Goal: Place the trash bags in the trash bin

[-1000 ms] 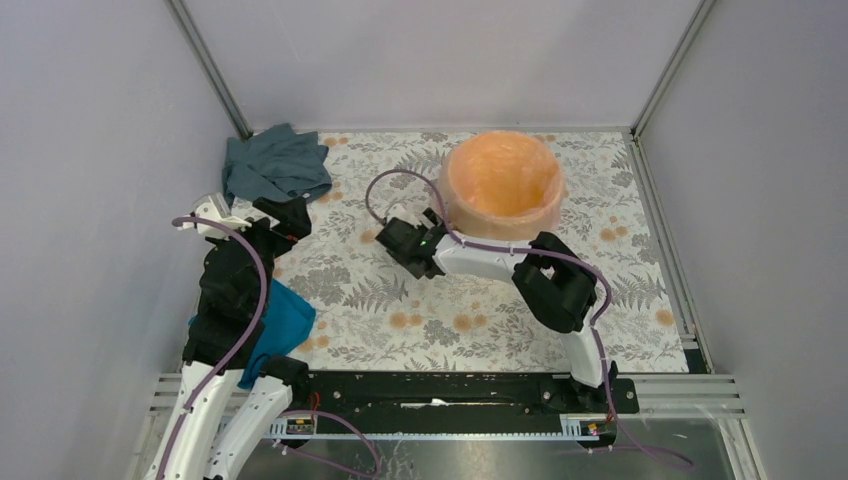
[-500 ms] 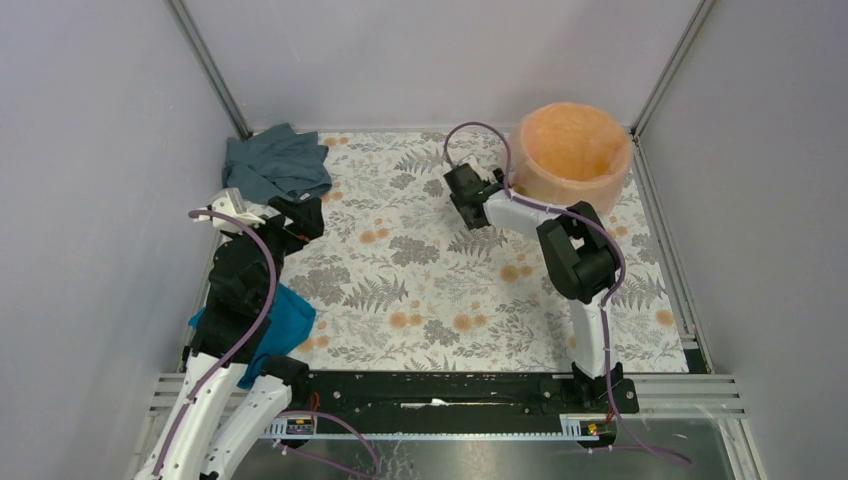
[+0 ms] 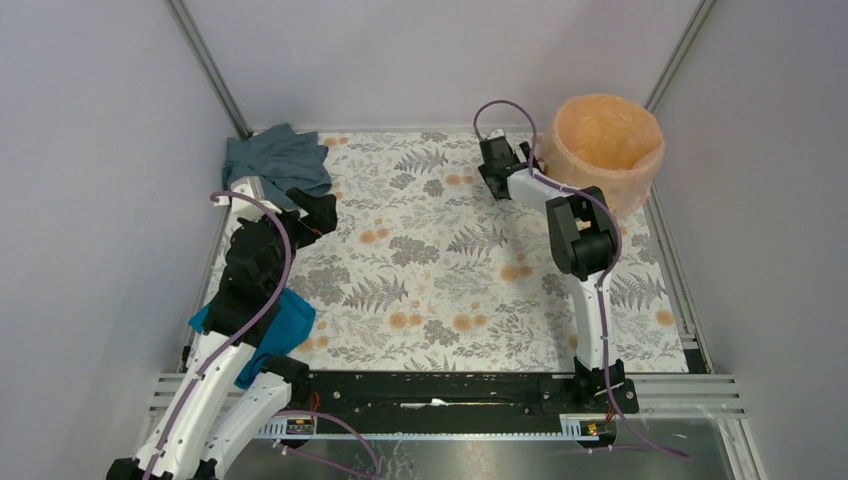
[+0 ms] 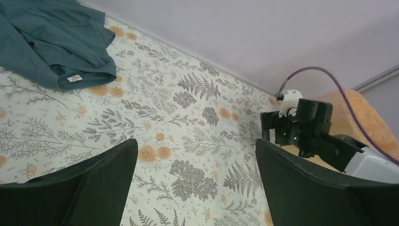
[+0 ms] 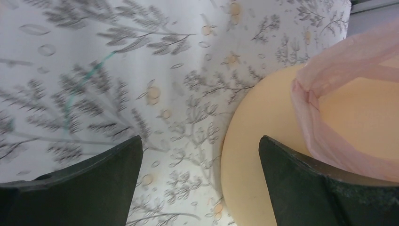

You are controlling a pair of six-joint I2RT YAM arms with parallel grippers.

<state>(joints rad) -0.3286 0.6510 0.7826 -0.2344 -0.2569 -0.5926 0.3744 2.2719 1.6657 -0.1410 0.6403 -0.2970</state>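
The yellow-orange trash bin (image 3: 608,150) stands at the back right corner of the mat. The translucent pale pink trash bag (image 3: 600,140) lines it and is folded over its rim. In the right wrist view the bin's wall (image 5: 254,155) and the bag's edge (image 5: 329,113) fill the right side. My right gripper (image 3: 497,178) is open and empty, just left of the bin; its right finger (image 5: 320,188) is in front of the bin's side. My left gripper (image 3: 320,212) is open and empty above the mat at the left.
A grey-blue cloth (image 3: 275,165) lies at the back left corner, also in the left wrist view (image 4: 51,42). A bright teal cloth (image 3: 285,325) lies under my left arm. Grey walls close in the floral mat (image 3: 430,270) on three sides.
The bin with the bag in it has shifted right and back into the corner, and my right gripper moved with it. My left arm has moved slightly right.
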